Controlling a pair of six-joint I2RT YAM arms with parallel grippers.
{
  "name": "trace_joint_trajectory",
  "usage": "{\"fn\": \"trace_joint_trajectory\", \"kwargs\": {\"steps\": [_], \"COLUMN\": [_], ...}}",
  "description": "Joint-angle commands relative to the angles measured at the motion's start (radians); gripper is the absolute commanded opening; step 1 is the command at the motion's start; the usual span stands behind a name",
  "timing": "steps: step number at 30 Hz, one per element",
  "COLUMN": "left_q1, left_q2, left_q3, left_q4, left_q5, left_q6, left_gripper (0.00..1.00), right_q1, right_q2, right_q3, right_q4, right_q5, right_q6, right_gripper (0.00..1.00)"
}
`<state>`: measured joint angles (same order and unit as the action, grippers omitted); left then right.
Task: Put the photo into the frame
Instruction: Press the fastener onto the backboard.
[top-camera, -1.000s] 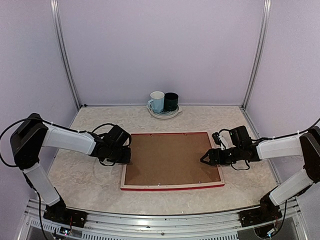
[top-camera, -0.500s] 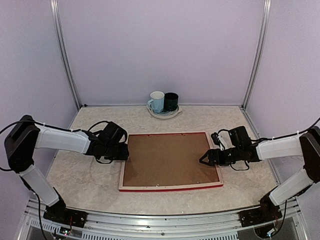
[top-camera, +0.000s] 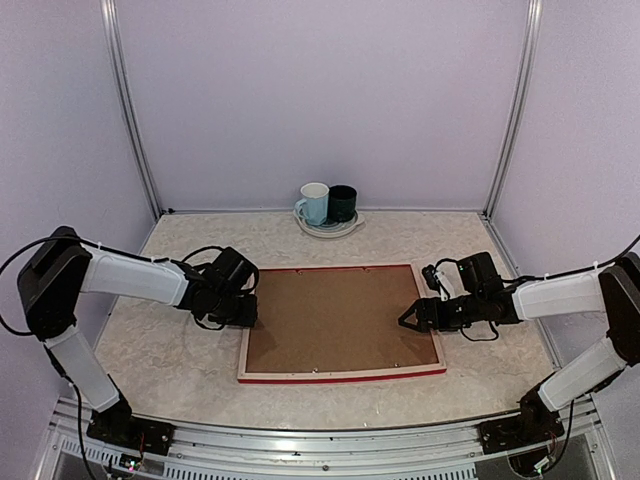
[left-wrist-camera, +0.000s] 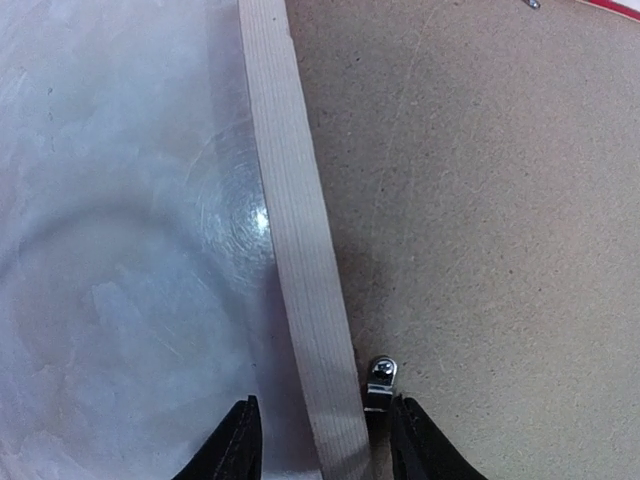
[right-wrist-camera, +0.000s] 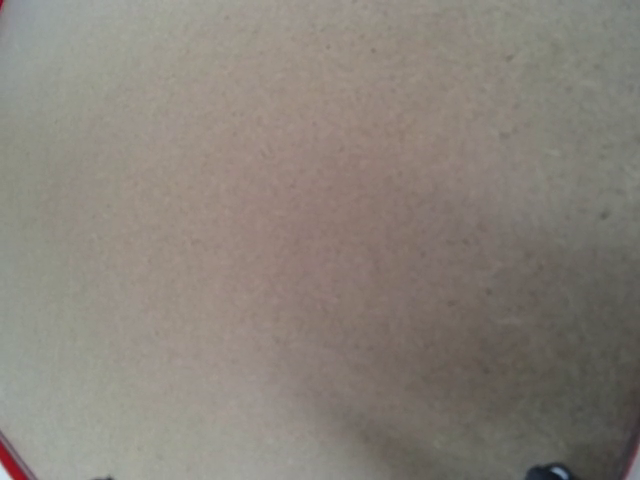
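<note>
The frame (top-camera: 340, 374) lies face down mid-table, its red edge toward me, with a brown backing board (top-camera: 340, 320) filling it. The photo is hidden. My left gripper (top-camera: 247, 310) is at the frame's left side. In the left wrist view it (left-wrist-camera: 325, 425) is open, its dark fingertips (left-wrist-camera: 238, 440) straddling the pale wood rail (left-wrist-camera: 300, 250) without touching it, beside a small metal tab (left-wrist-camera: 381, 373). My right gripper (top-camera: 406, 319) hovers open low over the board's right end. Its wrist view shows only blurred board (right-wrist-camera: 300, 240).
A light blue mug (top-camera: 313, 203) and a dark mug (top-camera: 342, 203) stand on a plate (top-camera: 325, 232) at the back centre. Pale walls and metal posts close in the table on three sides. Bare marbled tabletop (top-camera: 170, 350) lies left of the frame.
My left gripper has opened off the frame's left rail. The frame slid a little to the left and settled. The right arm has not moved.
</note>
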<state>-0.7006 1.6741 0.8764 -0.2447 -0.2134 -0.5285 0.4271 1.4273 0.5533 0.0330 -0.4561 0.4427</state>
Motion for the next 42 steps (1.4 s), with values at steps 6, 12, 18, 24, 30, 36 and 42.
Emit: {"fn": "trace_joint_trajectory", "kwargs": {"steps": [6,12,18,24,30,36,42], "left_q1": [0.012,0.01,-0.014,-0.028,-0.036,-0.013,0.0], "left_q2": [0.08,0.083,0.053,0.05,0.041,0.01,0.022], "left_q3": [0.027,0.009,-0.025,-0.037,0.004,-0.008,-0.024], "left_q4": [0.015,0.007,0.001,-0.007,-0.083,-0.088,-0.058], "left_q5": [-0.002,0.01,0.022,0.02,0.016,0.02,0.018], "left_q6": [0.031,0.028,0.018,0.019,0.045,0.047,0.054], "left_gripper": [0.37,0.19,0.13,0.11,0.41,0.34,0.29], "right_q1": [0.003,0.003,0.003,0.003,0.002,0.003,0.003], "right_q2": [0.014,0.019,0.022,0.029,0.023,0.03,0.031], "right_q3": [-0.018,-0.01,0.001,0.006,0.004,-0.001,-0.005], "right_q4": [-0.067,-0.072,-0.077,-0.076,-0.079,-0.065,-0.063], "right_q5": [0.03,0.03,0.028,0.022,0.027,0.02,0.022], "right_q6": [0.0,-0.002,-0.004,-0.003,-0.004,0.005,0.002], "right_gripper": [0.89,0.89,0.89,0.88,0.89,0.89,0.88]}}
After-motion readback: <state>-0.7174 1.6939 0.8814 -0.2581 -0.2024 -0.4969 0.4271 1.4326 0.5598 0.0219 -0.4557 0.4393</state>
